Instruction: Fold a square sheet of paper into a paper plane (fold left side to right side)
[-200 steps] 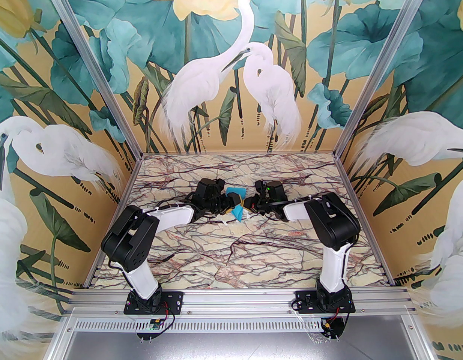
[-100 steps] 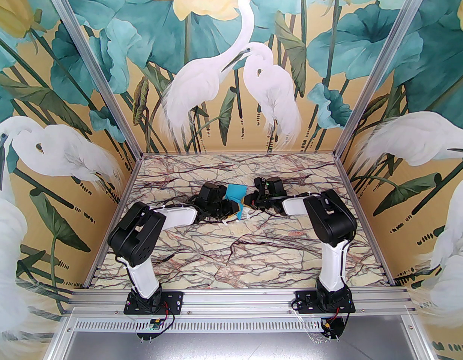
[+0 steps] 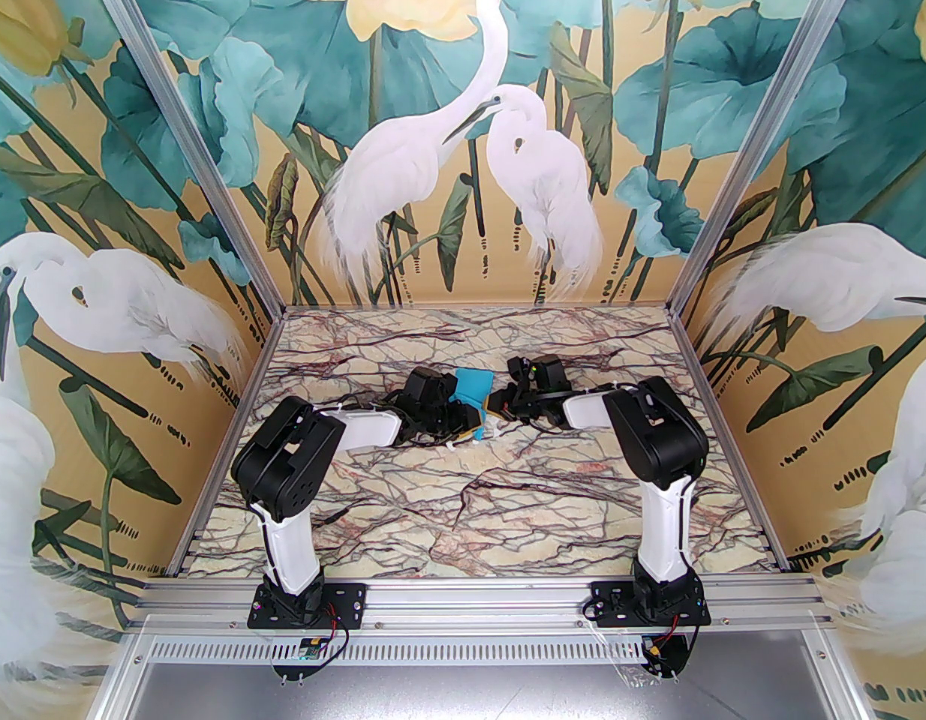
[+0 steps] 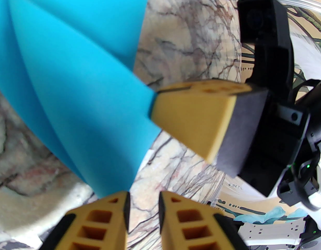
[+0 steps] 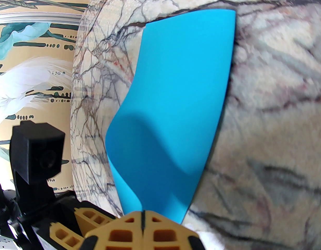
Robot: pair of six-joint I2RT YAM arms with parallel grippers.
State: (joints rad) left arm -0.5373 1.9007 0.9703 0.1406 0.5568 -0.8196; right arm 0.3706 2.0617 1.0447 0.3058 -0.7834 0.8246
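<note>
The thin, bright cyan-blue sheet of paper [image 5: 181,100] is held up over the marble-patterned worktop [image 3: 463,492] near its middle, between the two arms; it is already creased into overlapping layers that fan apart away from the grip. The black right gripper [image 5: 142,213] has its yellow fingers pinched tight on the paper's narrow end, which comes out from between them. The black left gripper [image 4: 143,199] has its yellow fingers narrowly parted, with bare marble showing through the gap; the paper's lower tip lies just beside one fingertip rather than inside, and whether it touches is hard to say in the blurred close view.

The step in hand looks like taking a second hold, so that the left side can be carried over to the right. To do it well, the left fingers should shift sideways until the paper's edge sits in the gap, and close only then; closing where they stand would likely nip air or push the tip away. The right fingers should act as a firm anchor so the existing creases do not spring open. The second hold is best taken near the free edge, not hard against the right fingers, leaving room to swing the flap. The paper is thin and springy, so a slow carry and a press onto the worktop along the fold line should set the crease cleanly.
</note>
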